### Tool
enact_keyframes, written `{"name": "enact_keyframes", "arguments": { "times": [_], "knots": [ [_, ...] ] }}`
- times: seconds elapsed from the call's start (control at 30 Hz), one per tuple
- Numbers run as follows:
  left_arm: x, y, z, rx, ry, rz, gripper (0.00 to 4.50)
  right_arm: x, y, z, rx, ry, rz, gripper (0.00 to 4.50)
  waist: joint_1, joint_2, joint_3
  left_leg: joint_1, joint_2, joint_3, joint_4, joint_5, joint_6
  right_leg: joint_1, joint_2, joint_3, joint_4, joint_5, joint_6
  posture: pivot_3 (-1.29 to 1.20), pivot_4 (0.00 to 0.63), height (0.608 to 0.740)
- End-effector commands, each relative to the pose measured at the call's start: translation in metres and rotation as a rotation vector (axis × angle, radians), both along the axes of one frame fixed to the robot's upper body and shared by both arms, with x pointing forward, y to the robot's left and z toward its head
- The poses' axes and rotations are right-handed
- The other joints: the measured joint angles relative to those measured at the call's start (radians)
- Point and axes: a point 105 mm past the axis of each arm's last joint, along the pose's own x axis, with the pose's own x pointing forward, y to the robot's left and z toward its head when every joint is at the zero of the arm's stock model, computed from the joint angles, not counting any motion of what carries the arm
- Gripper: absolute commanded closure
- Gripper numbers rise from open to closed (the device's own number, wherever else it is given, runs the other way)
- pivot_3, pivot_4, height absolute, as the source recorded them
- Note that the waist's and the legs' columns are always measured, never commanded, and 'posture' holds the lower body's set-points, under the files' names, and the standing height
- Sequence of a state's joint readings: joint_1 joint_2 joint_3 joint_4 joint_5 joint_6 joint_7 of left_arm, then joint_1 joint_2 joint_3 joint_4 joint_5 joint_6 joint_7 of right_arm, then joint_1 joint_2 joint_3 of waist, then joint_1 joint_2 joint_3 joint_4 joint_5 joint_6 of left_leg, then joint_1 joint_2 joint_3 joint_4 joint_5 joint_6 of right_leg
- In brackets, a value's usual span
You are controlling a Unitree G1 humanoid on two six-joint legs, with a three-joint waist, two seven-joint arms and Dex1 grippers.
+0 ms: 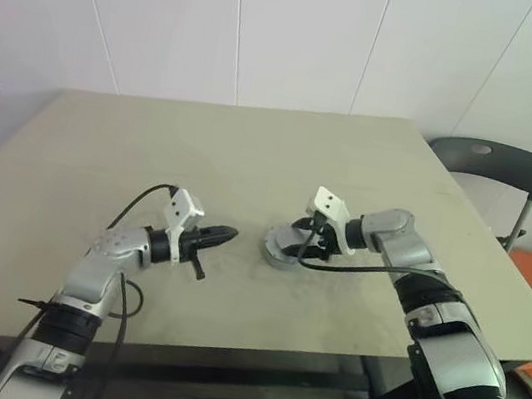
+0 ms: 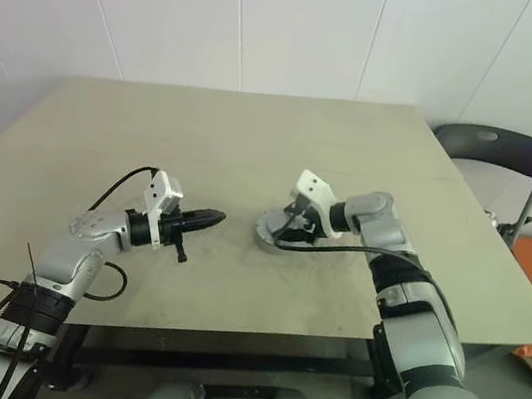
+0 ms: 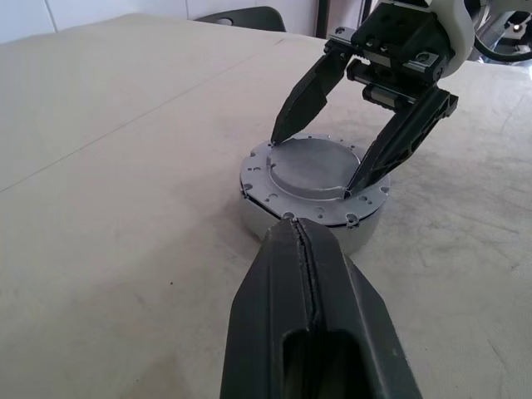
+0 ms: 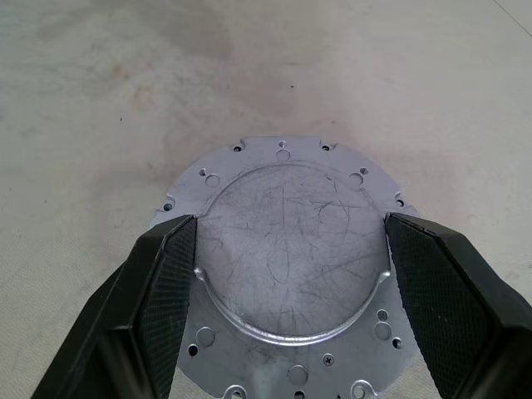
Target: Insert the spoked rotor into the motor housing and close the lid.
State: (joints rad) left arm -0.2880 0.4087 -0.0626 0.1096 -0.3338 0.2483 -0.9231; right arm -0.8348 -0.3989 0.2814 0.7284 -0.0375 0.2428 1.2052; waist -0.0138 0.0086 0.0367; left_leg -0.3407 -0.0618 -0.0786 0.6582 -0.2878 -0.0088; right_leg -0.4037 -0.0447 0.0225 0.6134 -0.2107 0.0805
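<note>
We see a beige counter (image 1: pixel 251 167) before white walls; the round grey metal lid (image 4: pixel 287 258) lies flat, axis upright, right hand (image 3: pixel 320 162) spread astride it, left hand (image 1: pixel 223 236) clenched at nine o'clock.

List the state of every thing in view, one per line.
lid: seated flat on top of the motor housing, closed.
motor housing: upright on the table, covered.
right gripper: open, fingers straddling the lid's raised centre.
left gripper: shut, empty, beside the housing.

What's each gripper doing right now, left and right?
Left gripper: closed, empty, pointing at the round silver metal lid.
Right gripper: fingers wide, straddling the lid's raised centre; a firm grip cannot be told.
</note>
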Motion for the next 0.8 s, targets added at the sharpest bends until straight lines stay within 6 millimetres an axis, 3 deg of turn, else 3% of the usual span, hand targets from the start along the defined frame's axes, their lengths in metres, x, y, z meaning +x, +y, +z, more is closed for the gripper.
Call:
{"name": "enact_keyframes", "arguments": {
  "times": [0.03,0.8],
  "knots": [
    [0.0019,-0.0024,0.0063,0.001,-0.031,-0.008,4.5,-0.0033,0.0061,-0.0067,0.023,0.047,0.004,1.28,0.0,0.0,0.0,0.0,0.0,0.0,0.0,0.0,0.0,0.0,0.0,0.0,0.0,0.0,0.0,0.0,0.0,0.74],
    [0.0015,-0.0034,0.0058,0.003,-0.032,-0.008,4.5,-0.001,0.0106,-0.0136,0.017,0.0,-0.022,1.28,-0.007,0.0,0.0,0.002,0.002,0.0,-0.001,0.0,0.0,0.0,0.002,0.001,0.001,-0.001,0.0,0.0,0.0,0.74]
  ]
}}
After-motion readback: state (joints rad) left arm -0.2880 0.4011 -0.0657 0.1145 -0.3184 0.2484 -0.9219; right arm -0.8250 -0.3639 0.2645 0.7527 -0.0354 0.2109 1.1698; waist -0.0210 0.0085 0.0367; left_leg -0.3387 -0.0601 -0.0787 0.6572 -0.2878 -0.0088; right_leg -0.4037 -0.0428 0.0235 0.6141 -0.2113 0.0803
